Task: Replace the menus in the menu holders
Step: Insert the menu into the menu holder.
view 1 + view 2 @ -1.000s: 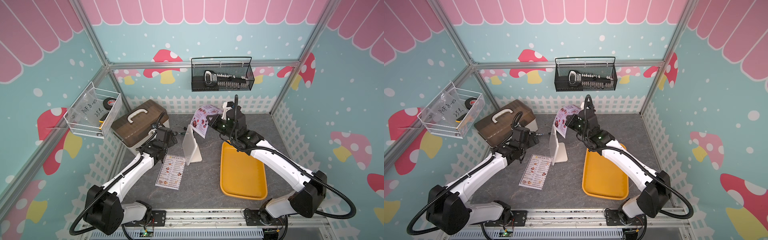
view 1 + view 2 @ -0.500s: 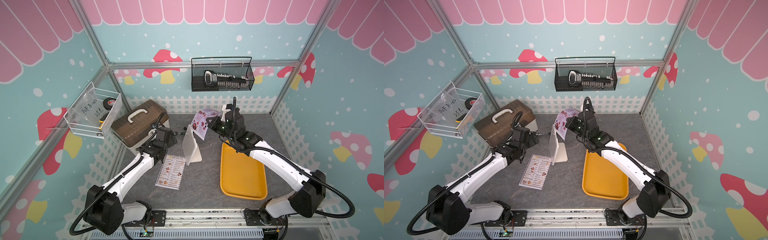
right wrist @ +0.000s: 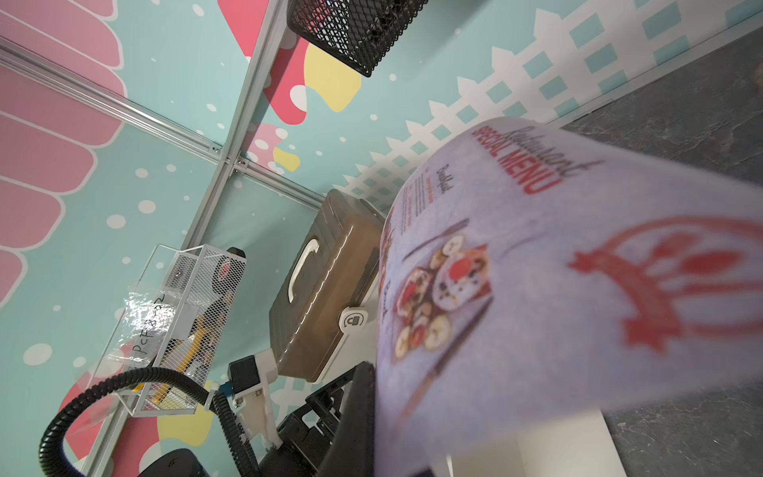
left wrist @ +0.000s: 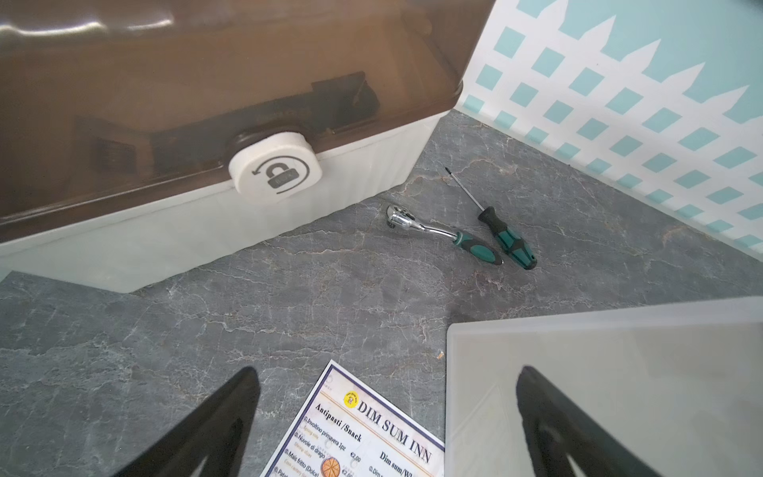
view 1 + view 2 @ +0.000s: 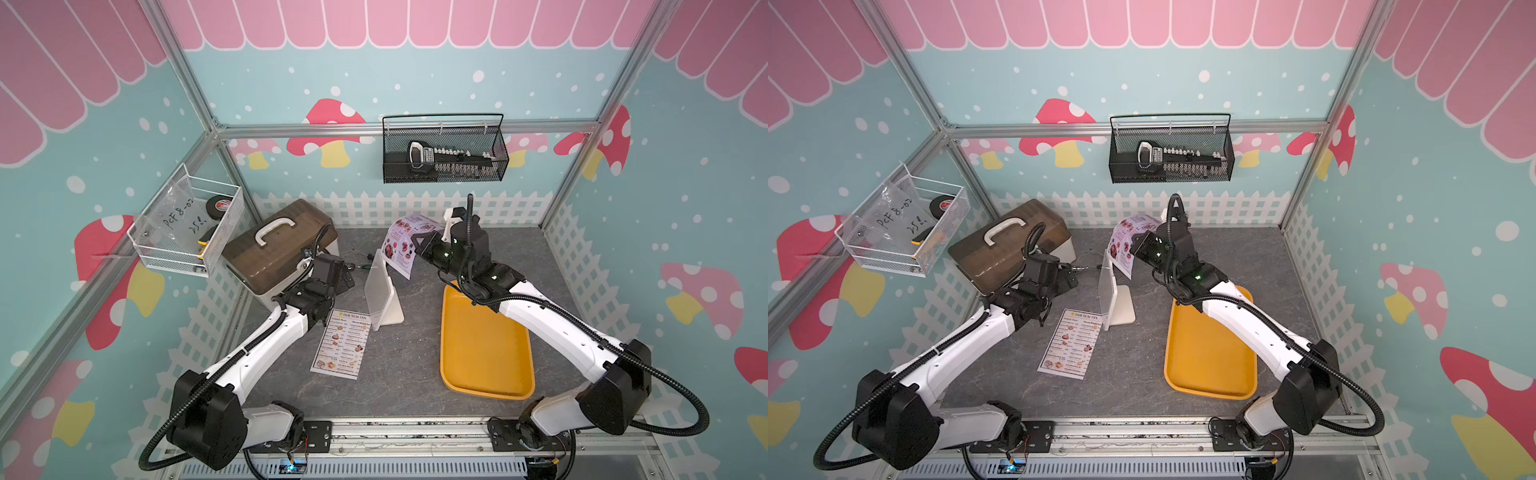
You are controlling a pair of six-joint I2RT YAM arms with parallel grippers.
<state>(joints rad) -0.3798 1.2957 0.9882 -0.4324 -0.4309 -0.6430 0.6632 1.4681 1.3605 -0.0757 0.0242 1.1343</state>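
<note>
In both top views the menu holder [image 5: 380, 291] [image 5: 1109, 291] stands upright mid-table, clear-and-white with a flat foot. My right gripper [image 5: 419, 245] is shut on the edge of the "SPECIAL MENU" sheet [image 5: 400, 245] [image 3: 536, 289], which curls in the air just above and behind the holder's top edge. The "DIM SUM INN" menu [image 5: 343, 349] [image 4: 371, 429] lies flat on the table in front of the holder. My left gripper [image 5: 349, 276] [image 4: 387, 371] hovers open to the left of the holder [image 4: 598, 371], with nothing between its fingers.
A brown-lidded toolbox [image 5: 278, 249] sits at the back left, close behind my left wrist. A ratchet [image 4: 437, 231] and a screwdriver [image 4: 495, 227] lie beside it. A yellow tray [image 5: 484, 349] lies on the right. Wire baskets [image 5: 444, 153] [image 5: 187, 224] hang on the walls.
My right gripper has barely moved and still holds the special menu in about the same place. The left arm has stayed still.
</note>
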